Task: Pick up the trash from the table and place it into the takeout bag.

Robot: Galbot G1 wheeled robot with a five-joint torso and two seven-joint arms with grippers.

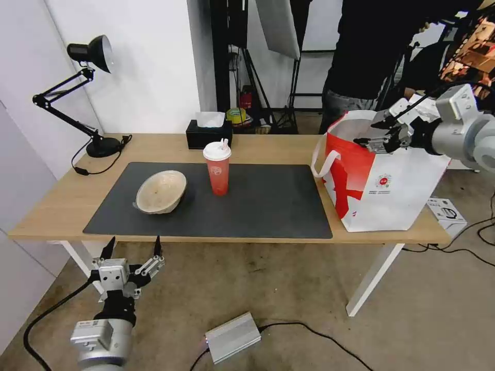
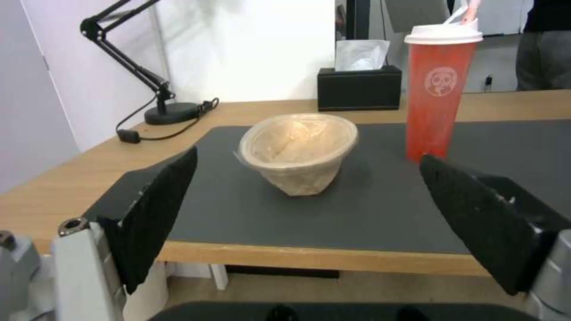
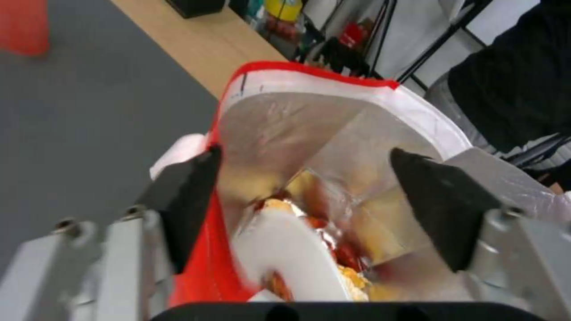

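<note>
Tabletop first: the table (image 1: 268,149) runs wide in front of me, light wood with a dark grey mat (image 1: 258,206) across its middle. At its right end stands the takeout bag (image 1: 384,180), upright and mouth open. My right gripper (image 1: 380,131) hangs over that mouth with its jaws spread and nothing between them. Through the right wrist camera I look down the foil lining onto the white bowl (image 3: 291,258), which lies tipped inside the bag with red wrapper (image 3: 342,254) beside it, so I judge that piece delivered.

Two pieces remain on the mat. The red drink cup (image 1: 217,170) stands upright near the mat's centre, white lid on; it may hold liquid, so I would grip the mid-body squarely and keep it vertical. The wall looks thin and could buckle under a hard squeeze. The beige pulp bowl (image 1: 161,191) sits to the cup's left, upright on its base. It looks light and fairly stiff, and I would pinch one fibrous rim wall.

My left gripper (image 1: 133,247) waits raised in front of the table's near edge, fingers wide apart, empty.
</note>
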